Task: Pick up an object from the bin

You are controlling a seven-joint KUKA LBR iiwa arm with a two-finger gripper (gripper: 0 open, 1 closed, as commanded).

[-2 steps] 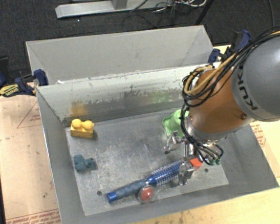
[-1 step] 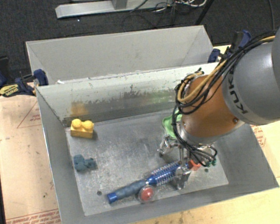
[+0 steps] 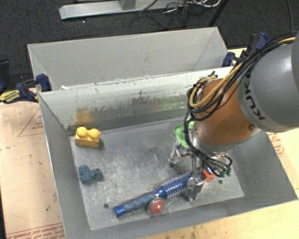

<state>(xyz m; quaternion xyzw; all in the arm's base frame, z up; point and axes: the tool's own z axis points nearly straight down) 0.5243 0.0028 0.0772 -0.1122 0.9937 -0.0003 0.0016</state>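
My gripper (image 3: 194, 184) is low in the bin's front right part, under the orange wrist cover. Its metal fingers reach down at the right end of a blue tool with a ribbed, spring-like grip (image 3: 157, 193), which lies slantwise along the front wall. A small red ball (image 3: 156, 207) rests against the tool's underside near its middle. A small red-orange piece (image 3: 208, 175) shows just right of the fingers. Something green (image 3: 180, 133) peeks out behind the wrist cover, mostly hidden.
A yellow two-stud toy brick (image 3: 87, 136) lies at the back left near the rear wall. A small blue-grey block (image 3: 89, 174) lies by the left wall. The arm covers the bin's right side.
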